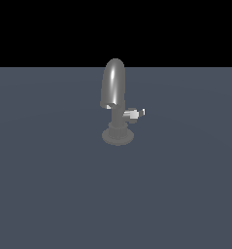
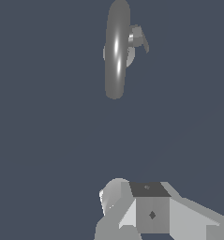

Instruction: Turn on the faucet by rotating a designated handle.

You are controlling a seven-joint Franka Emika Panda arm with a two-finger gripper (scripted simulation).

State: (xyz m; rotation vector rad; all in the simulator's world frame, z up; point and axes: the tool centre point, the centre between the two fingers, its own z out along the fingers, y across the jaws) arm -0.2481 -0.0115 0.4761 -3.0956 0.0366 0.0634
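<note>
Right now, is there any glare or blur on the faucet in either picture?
Exterior view: the faucet has a bright streak down its spout, and the handle tip is small and pixelated. Wrist view: a strong white glare runs along the spout; edges are sharp; no shadows on the floor.

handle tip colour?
Whitish, on an otherwise grey handle sticking out from the faucet stem. Clearest in the exterior view.
</note>
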